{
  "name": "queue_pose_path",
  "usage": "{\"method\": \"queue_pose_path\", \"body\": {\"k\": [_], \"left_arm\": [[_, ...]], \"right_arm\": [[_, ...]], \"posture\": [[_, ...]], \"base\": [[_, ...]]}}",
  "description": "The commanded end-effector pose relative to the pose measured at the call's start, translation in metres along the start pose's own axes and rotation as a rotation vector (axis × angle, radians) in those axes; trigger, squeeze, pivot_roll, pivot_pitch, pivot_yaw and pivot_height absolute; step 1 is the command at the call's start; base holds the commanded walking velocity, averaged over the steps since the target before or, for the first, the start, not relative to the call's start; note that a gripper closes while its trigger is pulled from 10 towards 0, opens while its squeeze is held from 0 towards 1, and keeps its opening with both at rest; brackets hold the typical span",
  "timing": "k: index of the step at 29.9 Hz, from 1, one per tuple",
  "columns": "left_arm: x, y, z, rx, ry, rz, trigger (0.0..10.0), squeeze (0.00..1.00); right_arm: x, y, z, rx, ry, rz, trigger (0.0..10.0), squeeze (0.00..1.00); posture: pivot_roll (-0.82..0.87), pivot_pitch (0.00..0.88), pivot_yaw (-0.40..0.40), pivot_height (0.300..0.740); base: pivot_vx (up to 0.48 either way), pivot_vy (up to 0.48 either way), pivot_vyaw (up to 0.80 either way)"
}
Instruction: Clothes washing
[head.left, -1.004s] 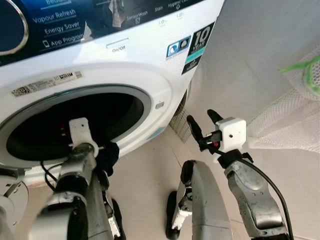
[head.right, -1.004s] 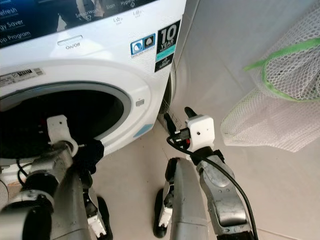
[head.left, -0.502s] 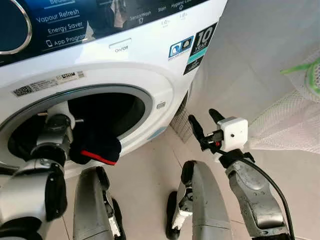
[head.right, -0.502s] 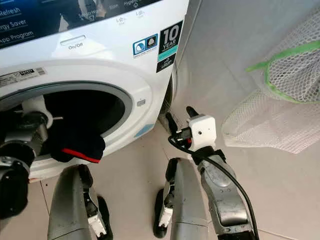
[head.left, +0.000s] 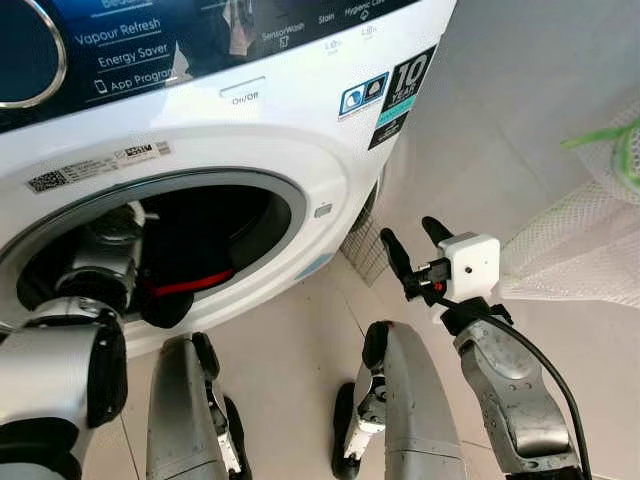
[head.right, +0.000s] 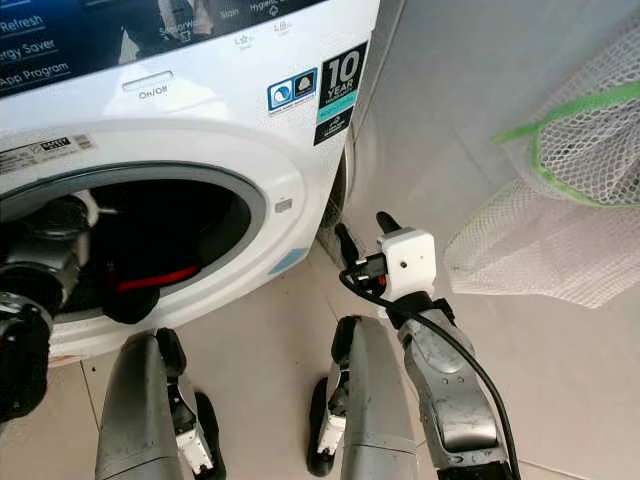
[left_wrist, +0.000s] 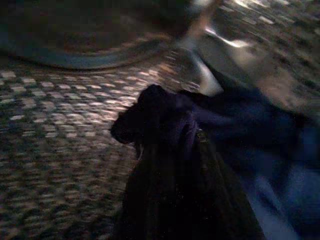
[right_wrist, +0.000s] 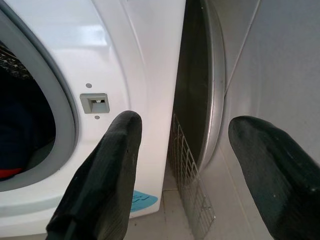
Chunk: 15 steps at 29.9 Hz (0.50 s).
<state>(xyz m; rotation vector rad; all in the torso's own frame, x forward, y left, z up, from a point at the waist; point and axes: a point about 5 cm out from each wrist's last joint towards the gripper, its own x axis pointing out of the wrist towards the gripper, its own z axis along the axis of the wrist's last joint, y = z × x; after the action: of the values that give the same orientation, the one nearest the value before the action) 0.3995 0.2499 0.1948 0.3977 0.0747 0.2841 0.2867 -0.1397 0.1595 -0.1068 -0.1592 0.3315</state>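
The white front-loading washing machine (head.left: 300, 130) stands with its round drum opening (head.left: 225, 220) uncovered. My left arm (head.left: 105, 265) reaches into the drum. A dark garment with a red stripe (head.left: 180, 288) lies bunched at the drum's lower lip, and my left gripper is shut on it. In the left wrist view the dark cloth (left_wrist: 170, 135) hangs close ahead, over the perforated drum wall (left_wrist: 55, 115). My right gripper (head.left: 406, 230) stands open and empty in the air to the right of the machine, near the door latch (right_wrist: 96, 103).
A white mesh laundry bag with a green rim (head.left: 585, 235) hangs at the right. A wire grid (right_wrist: 187, 175) leans in the gap between machine and wall. My two legs (head.left: 410, 400) stand on the tiled floor (head.left: 290, 350) before the machine.
My left arm has pushed deeper into the drum, carrying the dark garment from outside the lip to just inside it. The right arm has stayed in place.
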Motion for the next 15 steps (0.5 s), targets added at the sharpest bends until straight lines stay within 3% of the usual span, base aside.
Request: {"method": "queue_pose_path", "body": {"k": [1, 4, 5, 6, 15], "left_arm": [[-0.005, -0.013, -0.016, 0.04, 0.034, -0.082, 10.0, 0.0], [-0.008, -0.027, -0.021, 0.032, 0.047, -0.158, 10.0, 0.0], [-0.009, -0.029, -0.023, 0.0, 0.058, -0.167, 10.0, 0.88], [-0.01, -0.03, -0.025, -0.025, 0.07, -0.169, 10.0, 1.0], [-0.009, -0.029, -0.026, -0.082, 0.087, -0.194, 10.0, 1.0]], "right_arm": [[-0.004, -0.004, -0.002, -0.003, 0.016, -0.018, 10.0, 0.0], [-0.004, -0.004, -0.003, -0.002, 0.017, -0.018, 10.0, 0.0], [-0.004, -0.003, -0.003, -0.001, 0.016, -0.017, 10.0, 0.0], [-0.004, -0.003, -0.003, 0.0, 0.017, -0.016, 10.0, 0.0], [-0.004, -0.002, -0.003, 0.0, 0.017, -0.016, 10.0, 0.0]], "posture": [[0.0, 0.369, -0.132, 0.511], [0.0, 0.367, -0.131, 0.511], [0.0, 0.367, -0.131, 0.511], [0.0, 0.367, -0.131, 0.511], [0.0, 0.369, -0.129, 0.511]], "base": [[0.0, 0.0, 0.0], [0.0, 0.0, 0.0], [0.0, 0.0, 0.0], [0.0, 0.0, 0.0], [0.0, 0.0, 0.0]]}}
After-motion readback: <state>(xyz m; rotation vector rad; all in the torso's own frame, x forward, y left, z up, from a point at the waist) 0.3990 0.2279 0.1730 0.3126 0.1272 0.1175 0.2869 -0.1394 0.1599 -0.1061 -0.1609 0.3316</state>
